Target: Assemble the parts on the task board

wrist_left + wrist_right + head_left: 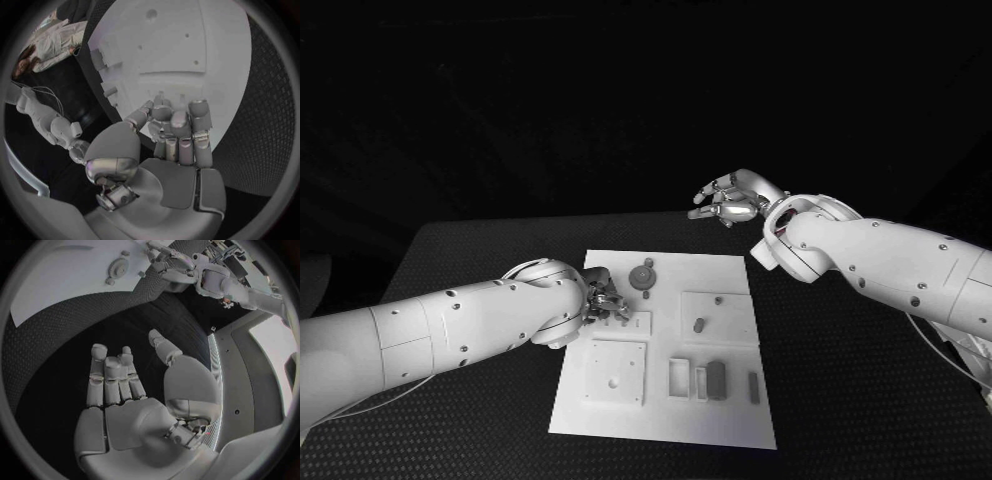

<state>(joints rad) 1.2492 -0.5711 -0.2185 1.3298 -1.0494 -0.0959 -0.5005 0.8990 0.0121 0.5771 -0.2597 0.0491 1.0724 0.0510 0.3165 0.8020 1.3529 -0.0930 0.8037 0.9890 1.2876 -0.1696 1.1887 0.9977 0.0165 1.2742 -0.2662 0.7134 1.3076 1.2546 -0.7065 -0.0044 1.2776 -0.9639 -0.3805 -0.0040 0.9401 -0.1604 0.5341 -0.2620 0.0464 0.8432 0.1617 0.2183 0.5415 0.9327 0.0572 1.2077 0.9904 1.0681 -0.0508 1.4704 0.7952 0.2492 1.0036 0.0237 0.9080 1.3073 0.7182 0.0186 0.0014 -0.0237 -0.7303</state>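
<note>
Nearest, grey parts lay on the white task board, mid-worktop; small, stiff, probably light, best pinched by their sides. The left hand curled over it, contents unclear. Beyond, the right hand hovered, fingers spread, empty.

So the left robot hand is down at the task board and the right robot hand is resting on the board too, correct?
Not quite. The left robot hand is at the task board, but the right robot hand is raised beyond the board's far edge, over the black table, fingers apart and holding nothing. The head view shows this.
</note>
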